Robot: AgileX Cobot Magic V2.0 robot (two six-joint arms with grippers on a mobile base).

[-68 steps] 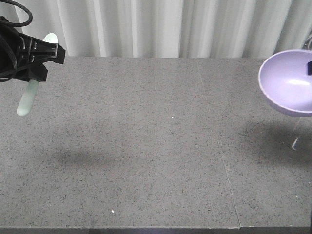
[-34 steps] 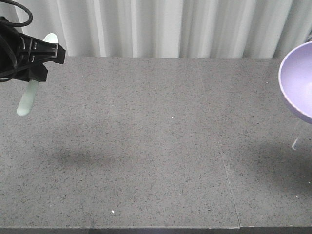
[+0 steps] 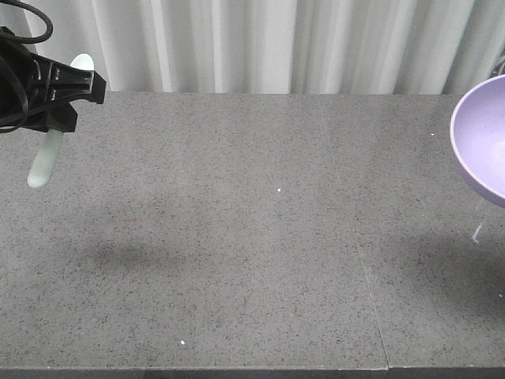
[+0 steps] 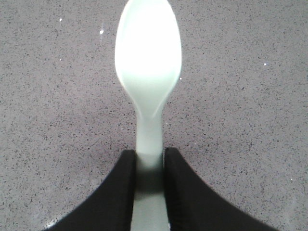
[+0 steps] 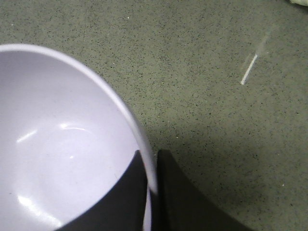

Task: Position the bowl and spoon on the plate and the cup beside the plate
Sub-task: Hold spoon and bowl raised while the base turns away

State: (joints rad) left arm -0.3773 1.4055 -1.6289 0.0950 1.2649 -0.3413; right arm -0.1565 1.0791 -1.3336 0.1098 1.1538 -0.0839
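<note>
My left gripper (image 3: 65, 88) hangs above the table's far left, shut on the handle of the pale mint-green spoon (image 3: 45, 162). In the left wrist view the spoon (image 4: 148, 67) points away from the gripper (image 4: 149, 155), head out in front, both fingers pressed on its handle. The lavender bowl (image 3: 483, 142) is held in the air at the right edge, partly cut off. In the right wrist view my right gripper (image 5: 153, 159) is shut on the bowl's rim (image 5: 72, 144), one finger inside and one outside. Plate and cup are out of view.
The grey speckled table (image 3: 252, 237) runs across the front view, with white curtains (image 3: 268, 43) behind its far edge. A thin pale streak (image 5: 251, 70) lies on the surface near the right side.
The bowl moved right with the right gripper, now partly out of the front view. The left gripper and spoon have stayed put.
</note>
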